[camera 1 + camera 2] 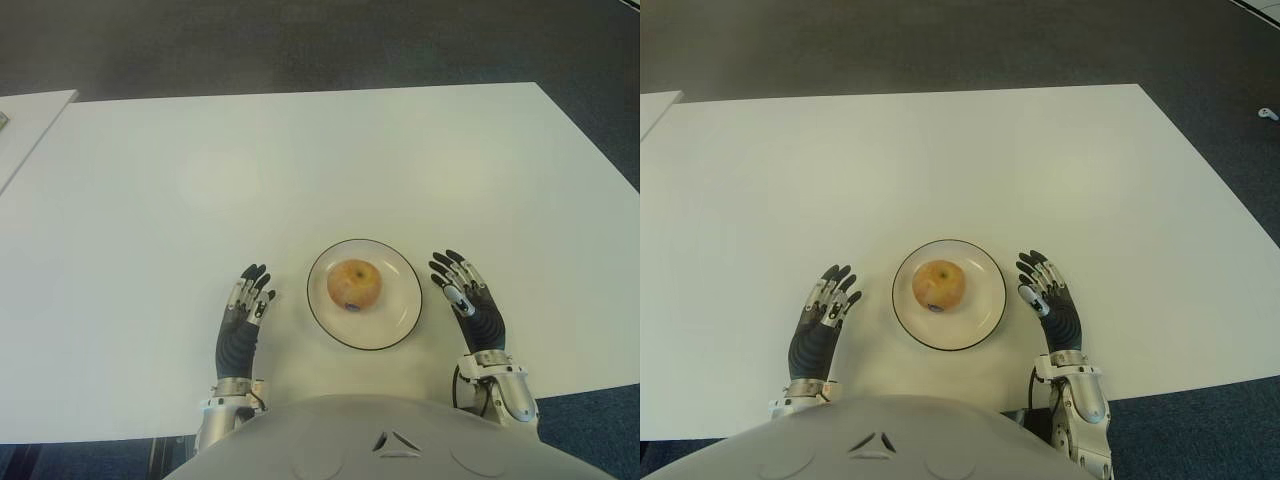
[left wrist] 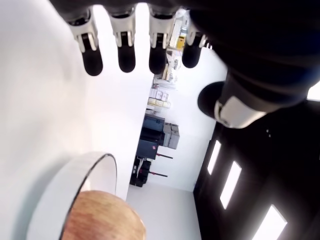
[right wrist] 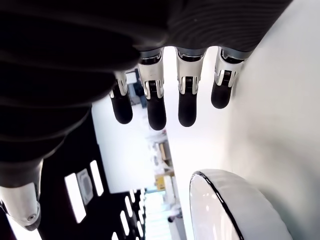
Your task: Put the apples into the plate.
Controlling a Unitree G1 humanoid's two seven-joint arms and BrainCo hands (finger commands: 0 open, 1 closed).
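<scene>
The apple (image 1: pixel 354 285) sits in the plate (image 1: pixel 395 320) near the worktop (image 1: pixel 300 160) front edge. Left hand (image 1: pixel 243 320) and right hand (image 1: pixel 470 300) flank it equally, fingers spread, empty.

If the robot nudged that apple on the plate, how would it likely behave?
The apple is round and sits on its base, so a nudge would probably rock or roll it. The plate looks deep, so its rim may stop a hard push. Its smooth skin might slip against fingers. Both the left hand and right hand are open beside the plate.
</scene>
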